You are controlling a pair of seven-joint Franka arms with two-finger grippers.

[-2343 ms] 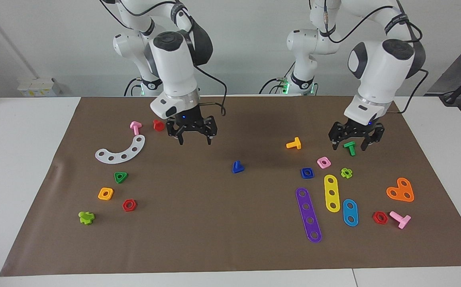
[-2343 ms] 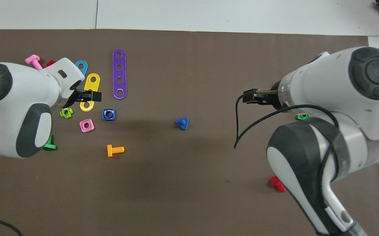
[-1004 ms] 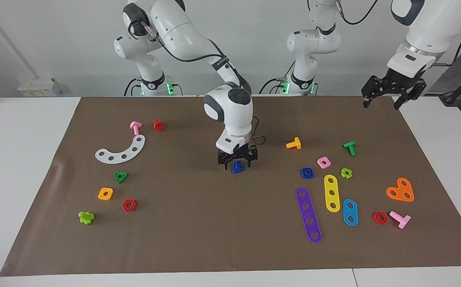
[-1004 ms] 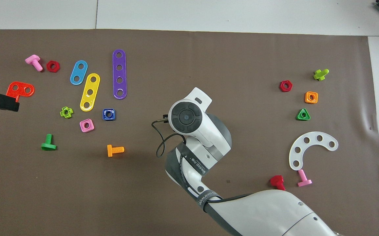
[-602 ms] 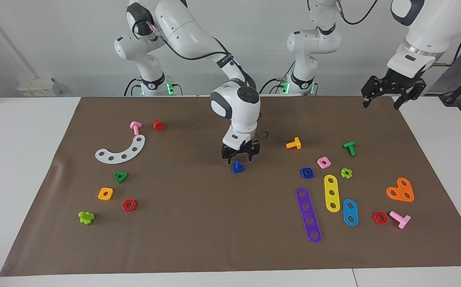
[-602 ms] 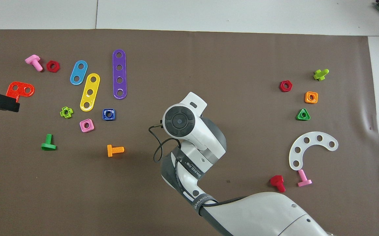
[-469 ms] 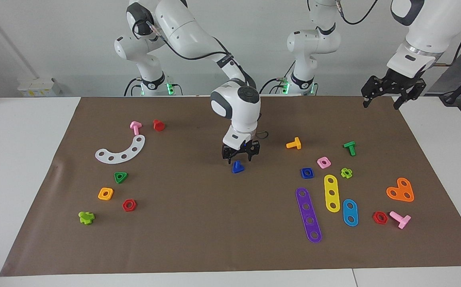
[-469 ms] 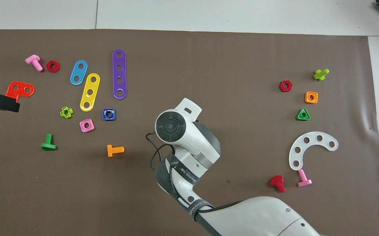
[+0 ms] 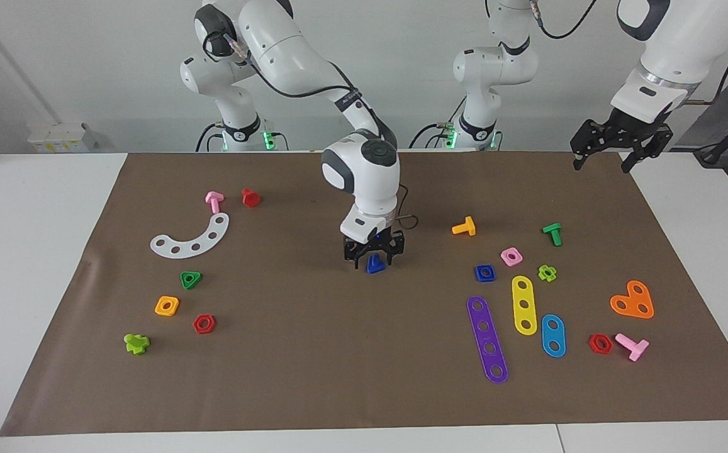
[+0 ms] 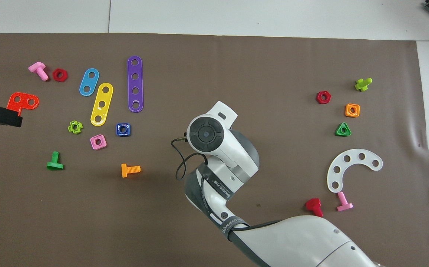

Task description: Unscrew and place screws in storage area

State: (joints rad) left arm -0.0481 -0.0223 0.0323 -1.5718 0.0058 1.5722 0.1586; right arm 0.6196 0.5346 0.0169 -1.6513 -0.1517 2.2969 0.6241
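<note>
A dark-blue screw with a triangular head lies mid-mat. My right gripper is down at the mat around it, straddling the screw. Whether it is gripped does not show. In the overhead view the right arm's wrist hides the screw. The storage area is the mat patch around the white curved strip, toward the right arm's end; the white strip also shows from overhead. My left gripper hangs open and empty, high over the mat's corner nearest its base, waiting.
Loose nuts and bolts lie around the white strip, among them a green triangular nut and a red bolt. Toward the left arm's end lie purple, yellow and blue strips, a blue square nut and an orange bolt.
Half a second ago my right gripper stood slightly higher, just above the screw; it has come back down around it. The screw has not moved. The left arm has stayed still.
</note>
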